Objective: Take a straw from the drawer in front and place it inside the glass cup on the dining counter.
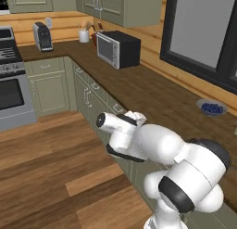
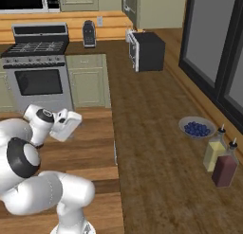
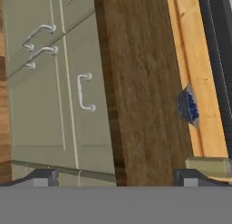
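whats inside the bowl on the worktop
The bowl on the worktop holds a heap of small dark-blue berries. Whatever lies beneath the top layer is covered.

Arm folded at the elbow above the base, forearm raised, wrist bent over. Gripper (image 3: 115, 175) jaws stand fully apart, nothing between them; both dark fingertips (image 3: 43, 177) visible in the hand view.
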You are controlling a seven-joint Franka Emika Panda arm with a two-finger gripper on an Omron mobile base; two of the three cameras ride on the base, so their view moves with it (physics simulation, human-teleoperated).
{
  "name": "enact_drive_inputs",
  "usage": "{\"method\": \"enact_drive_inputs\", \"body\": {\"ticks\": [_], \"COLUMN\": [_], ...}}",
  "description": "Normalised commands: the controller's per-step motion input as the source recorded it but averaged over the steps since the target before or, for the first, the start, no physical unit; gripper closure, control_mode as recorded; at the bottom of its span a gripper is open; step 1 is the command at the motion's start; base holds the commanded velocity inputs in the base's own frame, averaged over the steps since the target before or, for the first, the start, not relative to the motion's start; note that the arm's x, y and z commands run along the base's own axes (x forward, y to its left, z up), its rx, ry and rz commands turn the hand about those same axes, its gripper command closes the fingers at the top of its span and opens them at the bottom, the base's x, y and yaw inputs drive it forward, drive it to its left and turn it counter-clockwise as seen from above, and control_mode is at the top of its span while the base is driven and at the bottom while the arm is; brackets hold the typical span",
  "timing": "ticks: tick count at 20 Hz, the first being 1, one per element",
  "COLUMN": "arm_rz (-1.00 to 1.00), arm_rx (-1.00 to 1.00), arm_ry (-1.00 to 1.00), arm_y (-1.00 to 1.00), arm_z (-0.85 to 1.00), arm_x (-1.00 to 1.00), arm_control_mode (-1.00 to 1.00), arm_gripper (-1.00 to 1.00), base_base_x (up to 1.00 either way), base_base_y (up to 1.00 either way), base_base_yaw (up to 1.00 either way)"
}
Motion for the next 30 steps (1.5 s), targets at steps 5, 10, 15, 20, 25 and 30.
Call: {"method": "enact_drive_inputs", "body": {"ticks": [5,10,15,20,25,30], "arm_rz": [-0.12,-0.14,-0.12,-0.10,-0.06,-0.01], "arm_rx": [-0.19,-0.18,-0.16,-0.14,-0.06,0.00], "arm_ry": [0.02,0.00,0.00,0.00,0.00,0.03], "arm_y": [-0.30,-0.37,-0.32,-0.19,-0.26,-0.49], "arm_z": [-0.70,-0.68,-0.71,-0.40,-0.27,-0.26], "arm_x": [0.56,0.41,0.26,0.33,0.47,0.44], "arm_control_mode": [-1.00,-1.00,-1.00,-1.00,-1.00,-1.00], "arm_gripper": [-1.00,-1.00,-1.00,-1.00,-1.00,-1.00], "base_base_x": [0.00,0.00,0.00,0.00,0.00,0.00], "base_base_y": [0.00,0.00,0.00,0.00,0.00,0.00], "base_base_yaw": [0.00,0.00,0.00,0.00,0.00,0.00]}}
